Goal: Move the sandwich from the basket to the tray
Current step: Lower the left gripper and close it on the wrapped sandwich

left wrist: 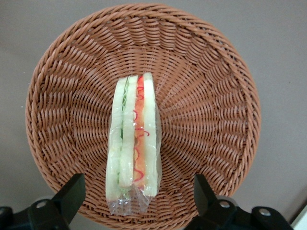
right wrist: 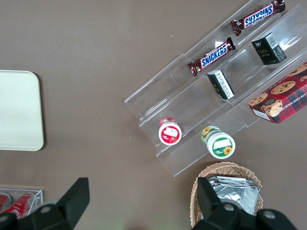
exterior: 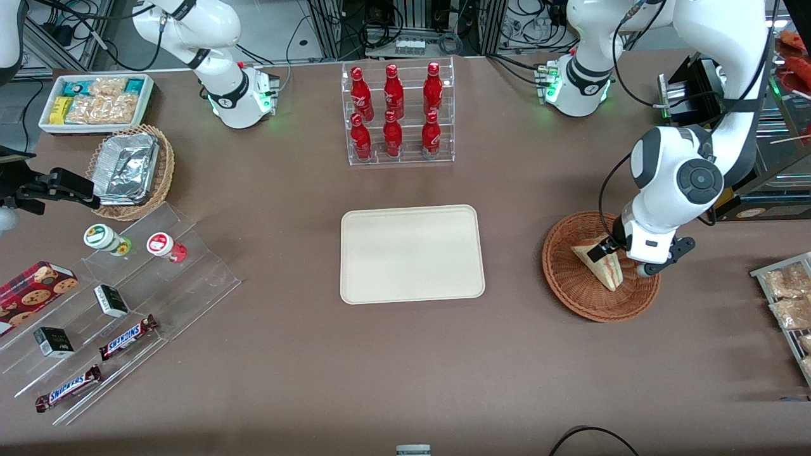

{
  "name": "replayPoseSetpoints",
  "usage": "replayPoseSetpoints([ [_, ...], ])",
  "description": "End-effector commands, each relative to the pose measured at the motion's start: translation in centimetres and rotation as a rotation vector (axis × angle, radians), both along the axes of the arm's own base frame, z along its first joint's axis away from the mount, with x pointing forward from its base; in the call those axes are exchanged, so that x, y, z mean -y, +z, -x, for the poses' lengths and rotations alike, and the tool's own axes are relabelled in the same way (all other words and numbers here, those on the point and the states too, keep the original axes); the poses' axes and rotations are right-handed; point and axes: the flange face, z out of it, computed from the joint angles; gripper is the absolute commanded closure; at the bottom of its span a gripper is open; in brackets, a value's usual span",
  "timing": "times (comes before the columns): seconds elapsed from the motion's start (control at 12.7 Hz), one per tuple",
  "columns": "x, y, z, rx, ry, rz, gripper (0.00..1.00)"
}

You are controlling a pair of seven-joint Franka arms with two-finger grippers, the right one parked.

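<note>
One sandwich (left wrist: 133,143) lying in basket (left wrist: 211,96), wrapped in clear film, filling edge facing up toward wrist camera. Gripper (left wrist: 136,194) hovering just above, spread wide, holding nothing, one finger (left wrist: 72,189) on each side of wedge. Long axis of wedge running across the line between the fingers, so closing would squeeze bread faces, not the ends. Looks like pre-grasp: descent needed before pinching. Soft bread and slippery film likely to call for a gentle squeeze. Woven basket floor open on both sides of wedge, plenty of room for fingertips. Tray (exterior: 412,253) bare, lying on table (exterior: 405,367) well apart from basket, toward parked arm's end; open tabletop between.
</note>
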Motion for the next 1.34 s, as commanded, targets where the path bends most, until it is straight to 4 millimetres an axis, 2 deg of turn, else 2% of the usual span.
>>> replayPoseSetpoints([
  [0.0,0.0,-0.5,1.1,0.034,0.009,-0.008,0.0],
  [0.31,-0.2,-2.4,1.1,0.042,0.037,-0.002,0.0],
  [0.55,-0.3,-4.1,1.8,0.046,0.037,0.001,0.0],
  [0.79,-0.2,-5.0,1.9,0.044,0.035,0.004,0.02],
  [0.86,-0.2,-5.1,1.9,0.043,0.035,0.004,0.18],
  [1.02,-0.3,-5.1,2.0,0.04,0.03,0.002,0.78],
  [1.1,-0.3,-4.8,2.0,0.043,0.022,0.001,0.93],
  [1.18,-0.3,-4.6,2.0,0.043,0.019,0.0,1.0],
  [1.26,-0.3,-4.3,1.9,0.046,0.018,0.0,1.0],
])
